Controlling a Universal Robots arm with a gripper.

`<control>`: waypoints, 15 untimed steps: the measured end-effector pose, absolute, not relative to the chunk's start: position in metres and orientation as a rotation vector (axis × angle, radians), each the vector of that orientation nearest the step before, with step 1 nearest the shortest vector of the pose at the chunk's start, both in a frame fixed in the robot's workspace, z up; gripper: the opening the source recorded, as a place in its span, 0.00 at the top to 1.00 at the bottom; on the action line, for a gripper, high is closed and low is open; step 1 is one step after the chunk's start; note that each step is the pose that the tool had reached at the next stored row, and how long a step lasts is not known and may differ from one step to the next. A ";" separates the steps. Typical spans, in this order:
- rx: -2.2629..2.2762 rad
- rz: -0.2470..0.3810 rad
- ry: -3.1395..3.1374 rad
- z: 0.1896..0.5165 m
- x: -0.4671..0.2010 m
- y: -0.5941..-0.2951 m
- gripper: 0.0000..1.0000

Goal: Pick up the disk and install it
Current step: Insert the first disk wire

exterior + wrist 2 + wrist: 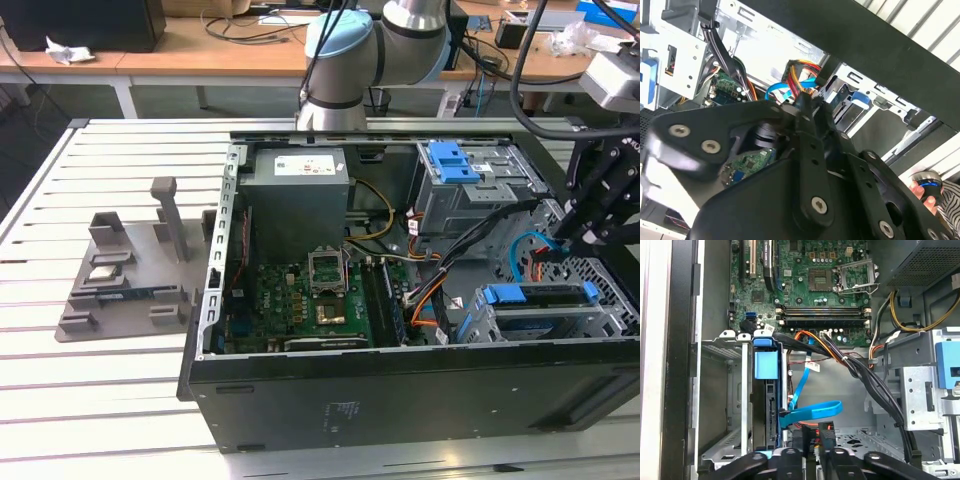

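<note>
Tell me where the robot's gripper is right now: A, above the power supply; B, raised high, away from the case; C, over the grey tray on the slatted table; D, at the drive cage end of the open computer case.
D: in the exterior view the gripper hangs at the case's right end beside the drive cage, and the first wrist view looks down into that bay.
</note>
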State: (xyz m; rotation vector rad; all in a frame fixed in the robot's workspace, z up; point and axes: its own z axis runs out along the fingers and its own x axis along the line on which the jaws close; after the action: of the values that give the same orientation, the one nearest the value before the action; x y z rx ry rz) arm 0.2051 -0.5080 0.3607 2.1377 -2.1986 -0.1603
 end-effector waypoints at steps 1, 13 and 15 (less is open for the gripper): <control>2.138 -0.160 -2.199 0.361 0.205 -0.508 0.78; 2.135 -0.153 -2.196 0.357 0.204 -0.530 0.84; 2.134 -0.154 -2.196 0.352 0.203 -0.534 0.84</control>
State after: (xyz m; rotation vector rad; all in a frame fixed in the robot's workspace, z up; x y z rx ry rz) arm 0.2031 -0.5343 0.3520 2.1344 -2.1962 -0.1536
